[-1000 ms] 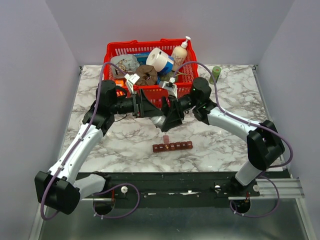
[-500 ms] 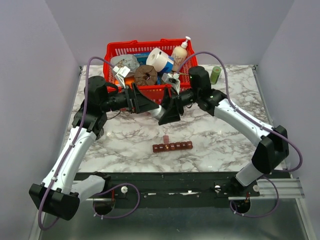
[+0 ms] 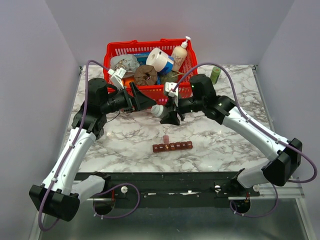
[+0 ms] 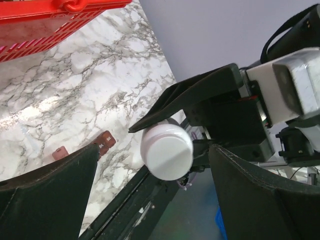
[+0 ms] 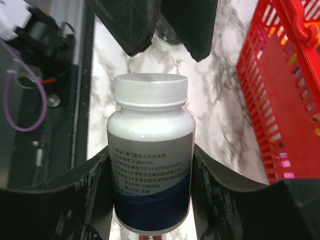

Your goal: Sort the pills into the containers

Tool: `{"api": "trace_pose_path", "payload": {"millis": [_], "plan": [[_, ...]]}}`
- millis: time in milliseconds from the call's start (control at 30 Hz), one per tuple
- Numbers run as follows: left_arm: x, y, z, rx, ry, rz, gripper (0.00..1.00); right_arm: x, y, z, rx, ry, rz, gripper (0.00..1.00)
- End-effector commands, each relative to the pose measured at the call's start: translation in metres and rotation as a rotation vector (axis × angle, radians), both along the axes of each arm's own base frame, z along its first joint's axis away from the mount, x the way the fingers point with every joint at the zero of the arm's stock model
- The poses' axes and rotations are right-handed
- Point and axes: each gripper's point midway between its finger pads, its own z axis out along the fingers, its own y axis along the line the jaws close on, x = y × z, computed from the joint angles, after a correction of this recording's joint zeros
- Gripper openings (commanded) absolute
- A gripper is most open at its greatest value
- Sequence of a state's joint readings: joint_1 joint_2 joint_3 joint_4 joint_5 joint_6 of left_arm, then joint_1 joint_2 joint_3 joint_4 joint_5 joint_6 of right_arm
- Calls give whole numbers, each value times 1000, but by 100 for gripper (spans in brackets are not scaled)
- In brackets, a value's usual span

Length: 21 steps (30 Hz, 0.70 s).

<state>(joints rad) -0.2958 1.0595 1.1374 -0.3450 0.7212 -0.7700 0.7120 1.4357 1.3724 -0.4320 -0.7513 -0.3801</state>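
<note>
My right gripper [image 5: 150, 200] clamps a white pill bottle [image 5: 150, 165] — my left gripper [image 4: 154, 150] gapes wide, facing its cap [image 4: 166, 151]; the containers [image 3: 172, 146] lie on the worktop [image 3: 225, 135].

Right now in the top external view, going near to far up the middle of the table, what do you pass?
pill strip → small pink piece → white-capped bottle → red basket
</note>
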Motion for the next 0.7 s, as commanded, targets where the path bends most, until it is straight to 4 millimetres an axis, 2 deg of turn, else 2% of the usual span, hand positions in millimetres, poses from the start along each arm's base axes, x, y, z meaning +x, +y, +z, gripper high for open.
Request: {"api": "trace_pose_path", "payload": {"millis": [0,200,267,367,667], "plan": [[5,0,10,-79,12,51,99,24,-10,-11,-99,-166,-147,7],[10,-4,-11,-55,77,81,94,28,-7,-11,-117,-198,-169,7],[11,-5,-18,-35,99,86,85,27,-4,-13,-122,-201,-166,7],[10,-9,-22,-22,111,69,79,27,-2,-15,-126,-197,-164,7],[7,-18,-40,34,150,46,78,26,0,-15,-125,-195,-155,7]]}}
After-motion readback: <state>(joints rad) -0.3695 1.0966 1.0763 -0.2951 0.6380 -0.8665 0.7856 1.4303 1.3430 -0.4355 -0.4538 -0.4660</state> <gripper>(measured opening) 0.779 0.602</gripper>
